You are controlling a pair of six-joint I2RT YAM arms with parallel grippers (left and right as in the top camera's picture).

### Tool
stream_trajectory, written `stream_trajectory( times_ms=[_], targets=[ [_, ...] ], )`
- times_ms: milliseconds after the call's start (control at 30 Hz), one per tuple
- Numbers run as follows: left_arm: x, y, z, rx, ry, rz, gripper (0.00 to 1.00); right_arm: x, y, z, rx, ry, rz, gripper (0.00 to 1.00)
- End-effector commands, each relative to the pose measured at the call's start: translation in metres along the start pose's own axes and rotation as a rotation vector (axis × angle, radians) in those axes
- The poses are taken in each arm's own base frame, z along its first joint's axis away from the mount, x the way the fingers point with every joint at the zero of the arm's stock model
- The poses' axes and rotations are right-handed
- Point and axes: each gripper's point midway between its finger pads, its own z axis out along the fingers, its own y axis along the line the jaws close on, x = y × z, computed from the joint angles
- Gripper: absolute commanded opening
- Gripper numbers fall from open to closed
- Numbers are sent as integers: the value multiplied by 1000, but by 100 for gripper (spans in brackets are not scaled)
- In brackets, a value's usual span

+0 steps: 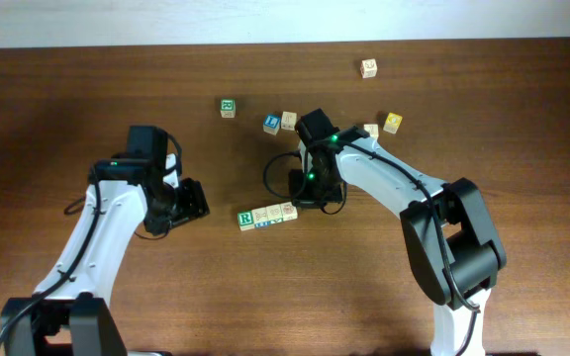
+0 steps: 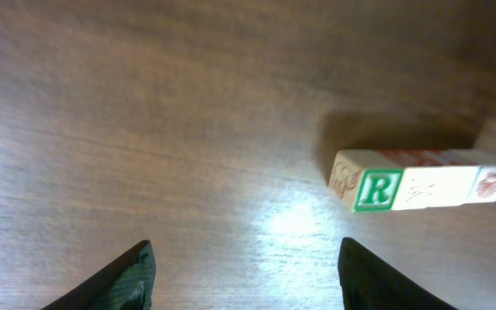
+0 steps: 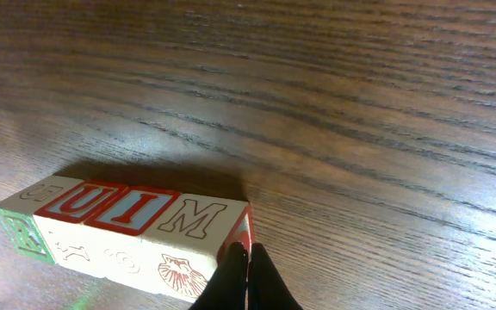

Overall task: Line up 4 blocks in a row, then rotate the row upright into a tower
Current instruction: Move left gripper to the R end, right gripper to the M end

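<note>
right wrist view: the blocks (image 3: 127, 232), a touching row near the middle of the counter (image 3: 360, 103), look light, stiff and smooth; pinch across flat sides. right hand (image 3: 248, 274) closed at the row's end; left hand (image 2: 244, 271) open, apart.

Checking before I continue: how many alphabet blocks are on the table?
10. Four touch in the row mid-table, green R block leftmost. Behind: green-marked cube, blue-faced cube beside a plain cube, yellow-faced cube, pale cube by the right arm, far cube. The arm may hide more.
</note>
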Motion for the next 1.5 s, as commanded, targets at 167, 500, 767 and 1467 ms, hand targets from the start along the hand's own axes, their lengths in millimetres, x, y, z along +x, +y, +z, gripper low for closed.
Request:
stream_trajectory(
  times_ms=[167,500,767,1467],
  targets=[
    [7,1,13,1,35,-64,66,9,3,5,-20,38,56,4],
    [-7,-4,14,21,-20,-52,67,19,2,4,-17,80,105,5],
    [-13,-6,13,31,-46,-47,67,28,12,9,-10,97,80,5],
    [-6,-4,14,19,-15,-43,49,-11,14,-118,-94,-193,-1,4]
  ],
)
